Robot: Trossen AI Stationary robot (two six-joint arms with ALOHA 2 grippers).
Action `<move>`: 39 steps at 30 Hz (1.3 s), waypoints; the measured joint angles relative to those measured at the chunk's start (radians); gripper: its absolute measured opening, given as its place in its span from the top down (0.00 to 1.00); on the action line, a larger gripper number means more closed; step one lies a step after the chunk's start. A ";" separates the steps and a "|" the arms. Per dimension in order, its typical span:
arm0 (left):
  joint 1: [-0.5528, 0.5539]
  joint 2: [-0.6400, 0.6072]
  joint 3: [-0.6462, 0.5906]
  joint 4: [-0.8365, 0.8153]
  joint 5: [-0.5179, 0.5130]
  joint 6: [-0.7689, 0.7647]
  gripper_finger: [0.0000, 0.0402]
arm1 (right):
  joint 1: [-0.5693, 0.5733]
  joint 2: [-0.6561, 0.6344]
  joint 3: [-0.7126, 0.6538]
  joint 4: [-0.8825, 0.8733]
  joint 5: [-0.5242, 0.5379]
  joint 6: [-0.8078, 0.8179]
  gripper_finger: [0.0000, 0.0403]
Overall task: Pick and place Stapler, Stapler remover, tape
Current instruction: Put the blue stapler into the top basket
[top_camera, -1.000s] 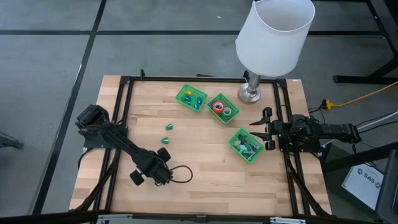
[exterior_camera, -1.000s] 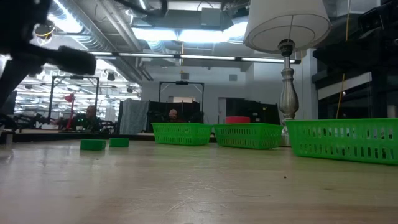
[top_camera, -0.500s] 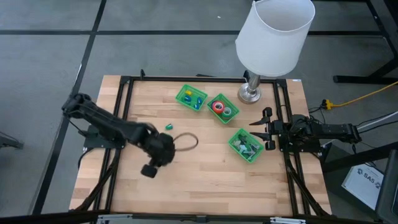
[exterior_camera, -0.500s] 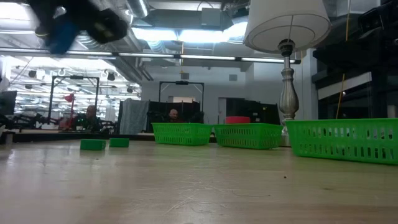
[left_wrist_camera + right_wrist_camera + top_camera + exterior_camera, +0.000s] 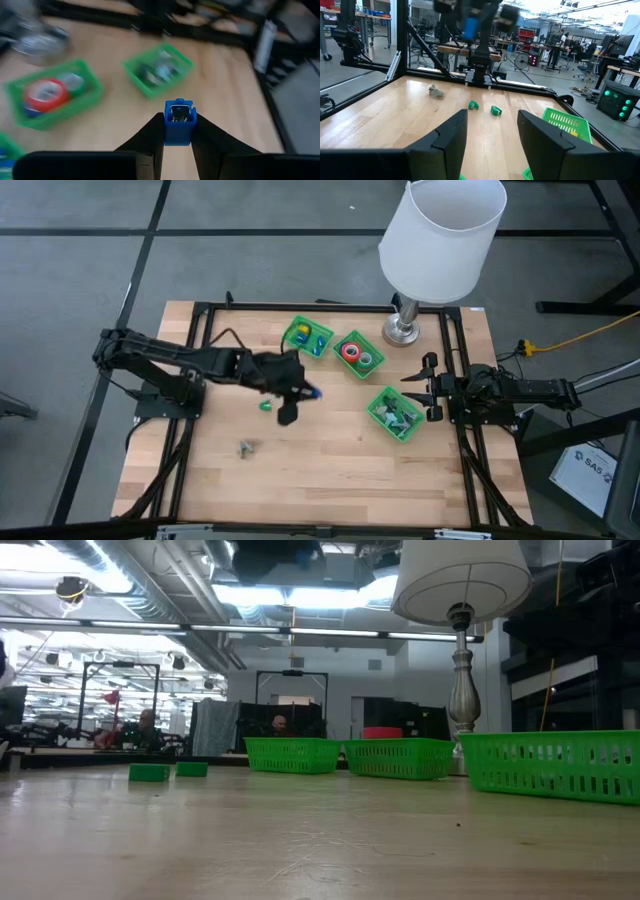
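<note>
**Camera positions**

High: overhead, straight down, whole table (image 5: 330, 470) in frame. Low: tabletop height, level across the boards toward the room. Left wrist: close, tilted down past its fingers. Right wrist: low, looking across the table. All four share the green trays (image 5: 394, 413).

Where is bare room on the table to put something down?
The near half of the table is mostly bare, apart from a small grey item. The far side is crowded: three green trays, the lamp base, and the left pincer holding a blue item.
</note>
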State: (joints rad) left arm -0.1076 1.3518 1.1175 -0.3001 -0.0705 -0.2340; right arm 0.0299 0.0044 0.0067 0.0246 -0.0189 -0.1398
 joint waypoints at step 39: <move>0.629 0.361 0.001 0.082 0.055 0.057 0.81 | 0.000 0.000 0.000 0.000 0.000 0.000 0.56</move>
State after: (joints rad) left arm 0.5216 1.7125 1.1183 -0.2179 -0.0157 -0.1775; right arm 0.0300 0.0044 0.0068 0.0246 -0.0186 -0.1398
